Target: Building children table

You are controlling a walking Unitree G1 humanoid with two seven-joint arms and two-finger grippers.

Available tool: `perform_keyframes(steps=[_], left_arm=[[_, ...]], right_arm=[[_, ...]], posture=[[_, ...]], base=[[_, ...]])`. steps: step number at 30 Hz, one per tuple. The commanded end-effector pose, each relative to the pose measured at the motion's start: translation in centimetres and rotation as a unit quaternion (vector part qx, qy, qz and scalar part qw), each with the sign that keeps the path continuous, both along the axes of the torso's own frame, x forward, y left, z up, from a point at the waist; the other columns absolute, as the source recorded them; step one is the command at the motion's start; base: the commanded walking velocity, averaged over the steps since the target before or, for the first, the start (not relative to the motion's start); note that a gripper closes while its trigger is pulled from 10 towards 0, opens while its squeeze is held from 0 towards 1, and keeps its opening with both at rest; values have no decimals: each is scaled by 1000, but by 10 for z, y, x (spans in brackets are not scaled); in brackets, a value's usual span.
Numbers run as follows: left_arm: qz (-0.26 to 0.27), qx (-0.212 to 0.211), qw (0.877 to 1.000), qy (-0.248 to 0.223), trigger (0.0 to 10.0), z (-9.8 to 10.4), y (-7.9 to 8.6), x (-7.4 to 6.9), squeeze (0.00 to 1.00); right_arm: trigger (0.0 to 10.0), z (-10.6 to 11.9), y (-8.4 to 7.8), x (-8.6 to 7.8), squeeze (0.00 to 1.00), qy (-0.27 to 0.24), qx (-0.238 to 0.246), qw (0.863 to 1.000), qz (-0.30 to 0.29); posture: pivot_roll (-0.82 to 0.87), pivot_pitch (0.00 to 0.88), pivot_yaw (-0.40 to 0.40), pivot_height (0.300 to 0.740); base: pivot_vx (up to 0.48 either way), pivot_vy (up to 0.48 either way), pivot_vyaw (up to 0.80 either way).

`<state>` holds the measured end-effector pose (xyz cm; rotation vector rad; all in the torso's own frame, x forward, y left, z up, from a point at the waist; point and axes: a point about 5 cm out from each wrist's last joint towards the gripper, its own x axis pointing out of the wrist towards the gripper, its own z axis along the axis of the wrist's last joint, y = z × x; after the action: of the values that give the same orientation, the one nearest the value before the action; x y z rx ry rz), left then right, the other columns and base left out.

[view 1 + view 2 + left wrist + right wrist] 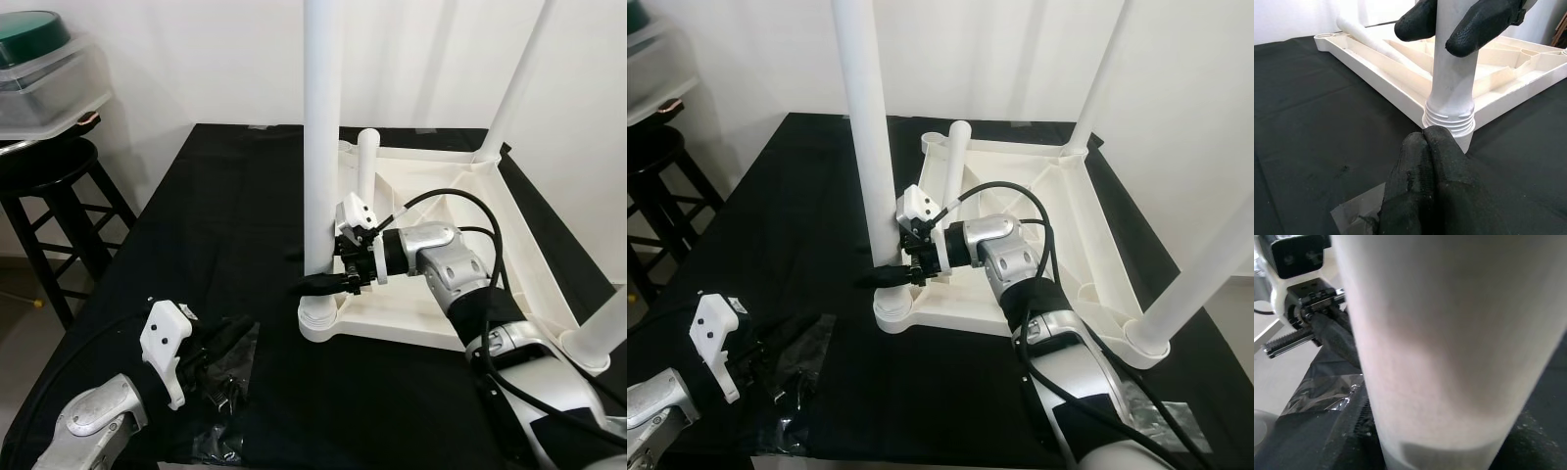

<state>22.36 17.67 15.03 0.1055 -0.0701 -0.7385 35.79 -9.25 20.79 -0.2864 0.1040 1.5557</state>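
The white table top [446, 171] lies upside down on a black cloth. An upright white leg [321, 117] stands in its near left corner socket. My right gripper [312, 276] is shut on this leg just above the threaded base [1449, 120]; its fingertips [1420, 19] wrap the tube. Two more legs stand at the far right [519, 78] and near right [602, 333] corners. A loose leg [366, 166] leans at the far left corner. My left gripper [238, 331] hovers low over the cloth, fingers [1425, 166] pressed shut and pointing at the leg's base.
A crumpled clear plastic bag [225, 401] lies under my left gripper. A black stool [49, 171] and a plastic box with a green lid [39, 59] stand to the left, off the table. The black cloth [225, 196] has free room on the left.
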Motion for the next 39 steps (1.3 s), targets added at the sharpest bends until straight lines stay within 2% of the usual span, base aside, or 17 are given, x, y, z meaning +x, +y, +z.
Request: perform_keyframes(steps=[1,5,11,13,14,15,16,17,20,28,29,31,32,35,36,38,39], left_arm=[[0,11,1000,7,10000,-2,1,-1,0],[0,8,1000,8,10000,-2,-1,-1,0],[-6,1,1000,11,10000,-6,-8,3,0],[-6,1,1000,11,10000,-6,-8,3,0],[-7,-4,1000,13,10000,-8,-11,3,0],[-8,-6,1000,14,10000,-9,-12,3,0],[-8,-6,1000,14,10000,-9,-12,3,0],[-7,-8,1000,15,10000,-11,-13,3,0],[-1,-13,1000,17,10000,-12,-12,4,0],[4,-12,1000,16,10000,-14,-9,9,0],[5,-14,1000,15,10000,-14,-10,9,0],[6,-15,1000,15,10000,-14,-10,9,0],[9,-17,1000,13,10000,-14,-12,9,0],[10,-18,1000,13,10000,-14,-12,9,0],[8,-17,1000,12,10000,-15,-13,10,0],[8,-17,1000,12,10000,-15,-13,10,0],[6,-15,1000,10,10000,-15,-14,11,0]], right_arm=[[0,-7,5,-4,0,4,-4,1000,24],[0,-8,0,-4,0,-2,11,1000,11],[0,-13,-10,-6,0,-49,51,984,-161],[0,-13,-10,-6,0,-49,51,984,-161],[0,-32,-6,-7,0,-36,68,939,-334],[0,-42,-7,-9,0,-29,70,900,-430],[0,-42,-7,-9,0,-29,70,900,-430],[0,-67,0,-31,0,2,70,864,-499],[0,-71,9,-49,0,-2,72,875,-478],[0,-69,10,-48,0,-9,40,880,-474],[10000,-66,11,-48,0,-2,41,886,-461],[10000,-64,12,-49,0,3,42,891,-453],[10000,-53,16,-53,1000,8,53,920,-389],[10000,-49,18,-55,1000,12,59,933,-356],[10000,-31,15,-53,1000,-4,69,962,-263],[10000,-31,15,-53,1000,-4,69,962,-263],[10000,-18,8,-47,816,-43,62,974,-213]], posture=[[76,77,-10,740],[65,80,-9,740],[21,82,-2,740],[21,82,-2,740],[17,83,-11,740],[17,83,-11,740],[17,83,-11,740],[15,88,0,740],[-10,79,20,740],[-6,68,14,740],[-3,65,8,740],[-3,65,8,740],[1,58,4,740],[1,58,4,740],[5,51,11,740],[5,51,11,740],[7,50,12,740]], base=[[0,0,0],[0,0,0],[0,0,0],[0,0,0],[0,0,0],[0,0,0],[0,0,0],[0,0,0],[0,0,0],[0,0,0],[0,0,0],[0,0,0],[0,0,0],[0,0,0],[0,0,0],[0,0,0],[0,0,0]])
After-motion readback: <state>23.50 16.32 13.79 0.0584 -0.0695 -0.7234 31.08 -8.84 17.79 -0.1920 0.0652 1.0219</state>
